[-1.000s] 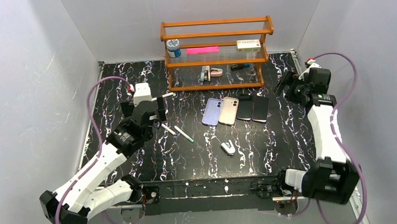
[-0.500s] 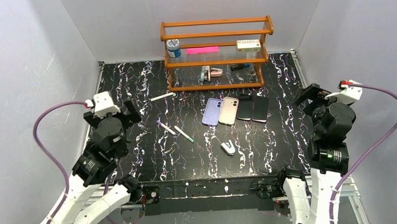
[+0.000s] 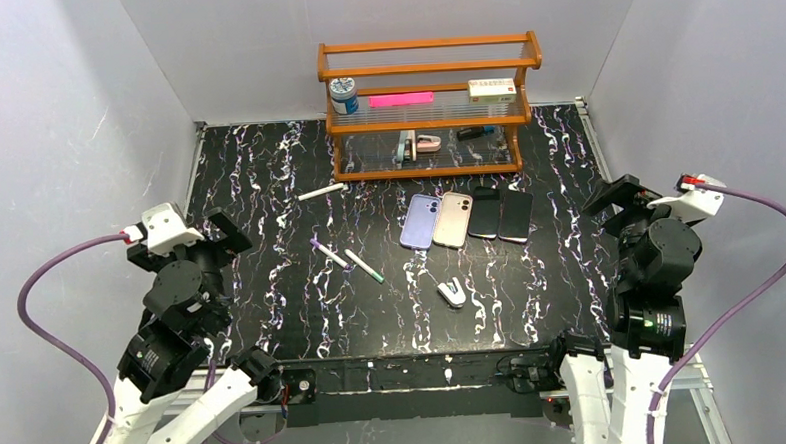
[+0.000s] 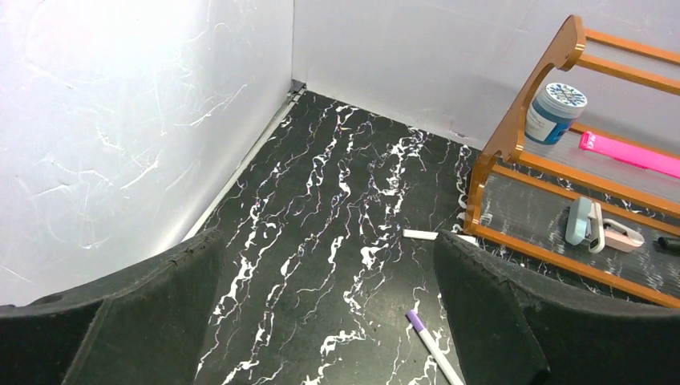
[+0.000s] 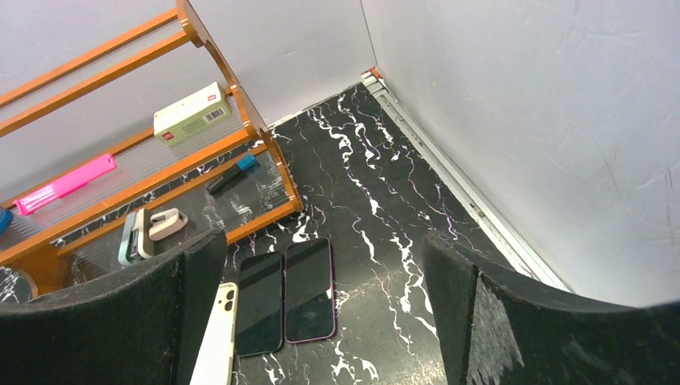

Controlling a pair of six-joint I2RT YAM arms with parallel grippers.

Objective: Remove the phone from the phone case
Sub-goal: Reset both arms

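Several phones lie in a row in front of the rack: a lilac one (image 3: 419, 222) and a beige one (image 3: 452, 219) back up, a black one (image 3: 485, 214) screen up, and a black one in a purple-rimmed case (image 3: 516, 217) screen up. The right wrist view shows the cased phone (image 5: 310, 289), the black phone (image 5: 259, 303) and the beige one (image 5: 215, 341). My right gripper (image 3: 613, 204) (image 5: 322, 249) is open and empty, raised to the right of the phones. My left gripper (image 3: 224, 232) (image 4: 327, 265) is open and empty, raised at the table's left side.
A wooden rack (image 3: 426, 110) at the back holds a jar (image 3: 343, 95), a pink item, a box and small tools. A white marker (image 3: 322, 191), a purple marker (image 3: 326, 253), a green marker (image 3: 364, 266) and a small white clip (image 3: 450, 293) lie on the black marbled table (image 3: 267, 167). Walls enclose it on three sides.
Both arms have moved apart and risen. The left gripper left the markers for the left side. The right gripper moved further right. The phones have not moved.
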